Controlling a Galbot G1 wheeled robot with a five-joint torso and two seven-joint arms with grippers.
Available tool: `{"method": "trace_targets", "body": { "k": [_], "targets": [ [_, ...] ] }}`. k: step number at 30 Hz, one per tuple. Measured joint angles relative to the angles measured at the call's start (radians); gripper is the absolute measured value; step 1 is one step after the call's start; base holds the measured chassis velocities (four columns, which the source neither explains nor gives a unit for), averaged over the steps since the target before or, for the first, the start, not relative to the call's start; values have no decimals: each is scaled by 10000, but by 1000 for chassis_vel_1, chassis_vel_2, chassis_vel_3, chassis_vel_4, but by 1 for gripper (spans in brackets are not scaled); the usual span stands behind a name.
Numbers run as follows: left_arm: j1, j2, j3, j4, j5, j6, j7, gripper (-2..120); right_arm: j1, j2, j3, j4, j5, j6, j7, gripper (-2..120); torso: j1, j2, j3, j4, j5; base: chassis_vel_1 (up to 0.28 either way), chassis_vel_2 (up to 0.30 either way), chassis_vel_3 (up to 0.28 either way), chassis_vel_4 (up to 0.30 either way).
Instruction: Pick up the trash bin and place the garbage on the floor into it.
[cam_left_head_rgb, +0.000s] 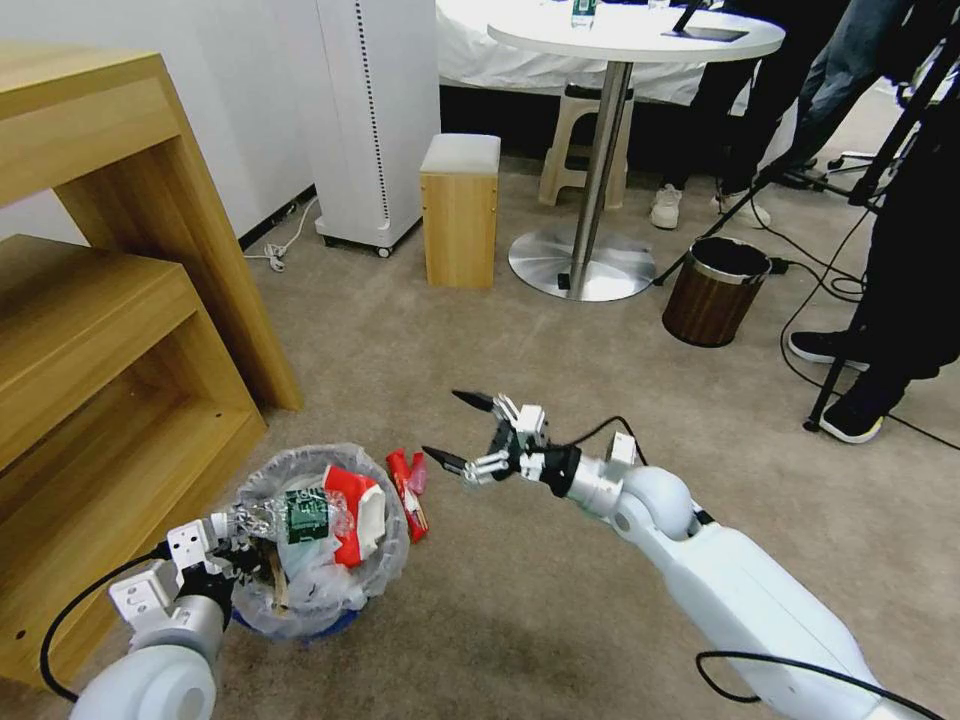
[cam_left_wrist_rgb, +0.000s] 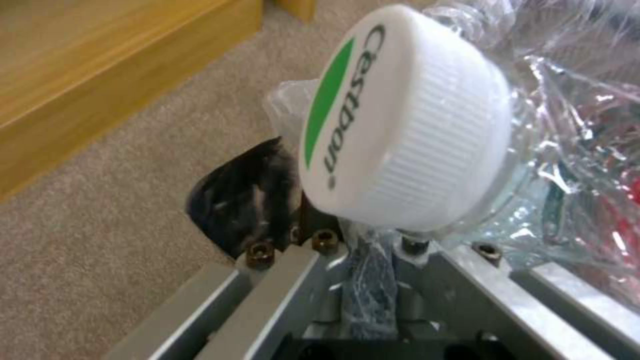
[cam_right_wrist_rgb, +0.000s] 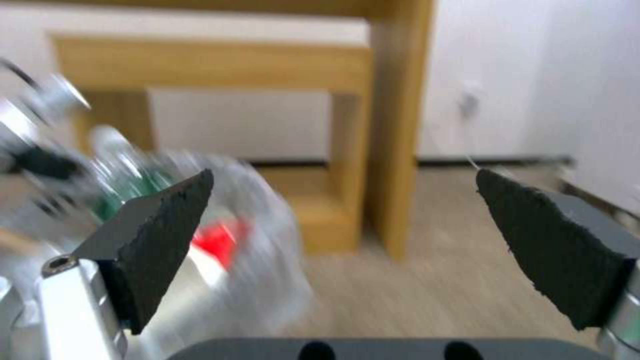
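The trash bin (cam_left_head_rgb: 322, 590), with a crinkled clear liner over a blue body, stands low on the left of the beige floor (cam_left_head_rgb: 520, 610). In it lie a clear bottle (cam_left_head_rgb: 300, 515), a red carton (cam_left_head_rgb: 355, 510) and tissue. My left gripper (cam_left_head_rgb: 243, 548) is shut on the bin's near rim. In the left wrist view the bottle's white cap (cam_left_wrist_rgb: 407, 120) sits just over the black fingers (cam_left_wrist_rgb: 247, 210) and the liner. Red wrappers (cam_left_head_rgb: 408, 492), part of the garbage, lie on the carpet right of the bin. My right gripper (cam_left_head_rgb: 442, 425) (cam_right_wrist_rgb: 343, 200) hovers open just beyond them, holding nothing.
A wooden shelf unit (cam_left_head_rgb: 100, 330) stands close on the left of the bin. Farther back are a small wooden stool (cam_left_head_rgb: 460, 210), a round table's metal foot (cam_left_head_rgb: 580, 265), a brown wood-grain bin (cam_left_head_rgb: 715, 290), tripod legs, cables and people's feet at the right.
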Motion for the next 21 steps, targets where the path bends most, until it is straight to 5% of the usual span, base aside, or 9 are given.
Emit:
{"method": "trace_targets", "body": {
  "k": [9, 12, 21],
  "targets": [
    [17, 582, -210, -301, -1027, 257, -333, 1, -164, 402, 241, -1087, -340, -3066, 3676, 100, 0, 0, 0, -3, -1, 0, 0, 0, 0],
    [129, 575, -140, -510, -1068, 268, -337, 1, 82, 1387, 211, -1790, 508, -4597, 4895, 100, 0, 1, 0, 1, 0, 0, 0, 0, 0],
    [356, 424, 18, -891, -1028, 262, -291, 1, 1220, 3321, 200, -4397, 382, -4957, 4677, 100, 0, 0, 1, 3, -2, 0, 0, 0, 0]
  ]
}}
